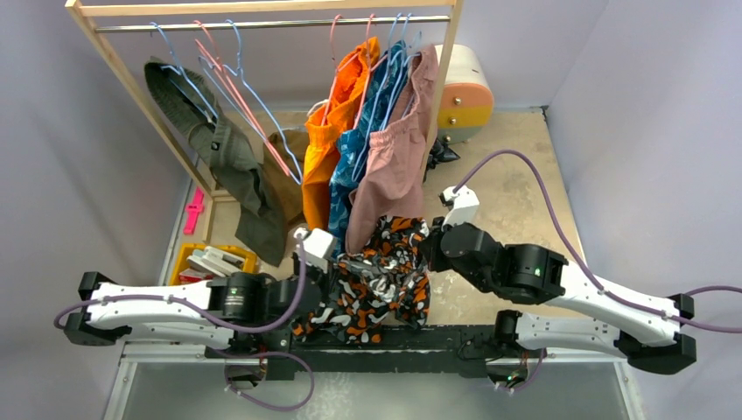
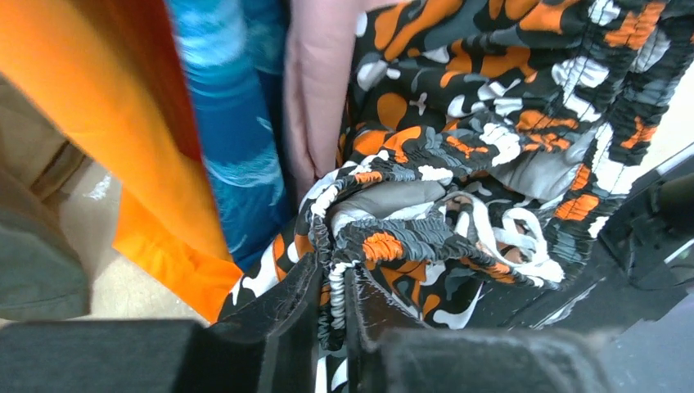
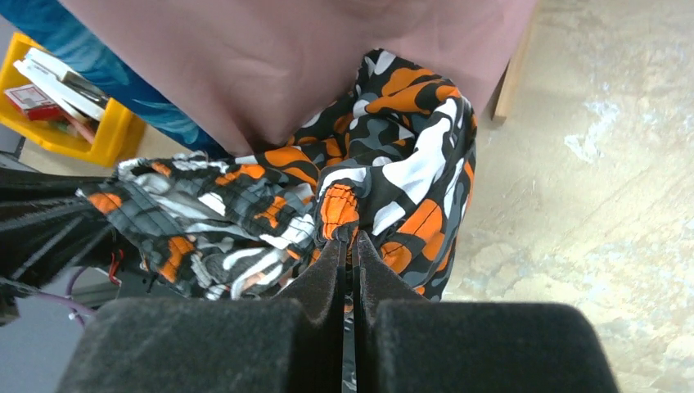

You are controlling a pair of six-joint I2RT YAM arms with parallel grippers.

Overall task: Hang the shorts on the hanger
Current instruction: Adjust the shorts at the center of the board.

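Holds the shorts [image 1: 378, 284] low before the rack [image 1: 262, 24], left gripper [image 2: 331, 282] and right gripper [image 3: 349, 246] each pinched tight on them, seemingly at the spreading step, and next needs raising and threading onto the light-blue hanger [image 1: 278, 140].

Left arm [image 1: 157, 306]: folded low along the near edge of the worktop [image 1: 516, 192]. Its elbow sticks out to the left and its front part reaches in toward the middle.
Right arm [image 1: 604, 297]: folded the same way, elbow out to the right, front part reaching in toward the middle.
Left tool [image 2: 331, 282]: by the middle of the near edge, closed tight on the stretchy band of the shorts [image 2: 458, 164].
Left fingers [image 2: 278, 303]: black, close together, with cloth squeezed between them.
Right tool [image 3: 348, 246]: just right of the middle, pinching a fold of the shorts.
Right fingers [image 3: 323, 274]: black and soft-looking, almost touching.
Both tools: near each other, both lifted off the worktop.
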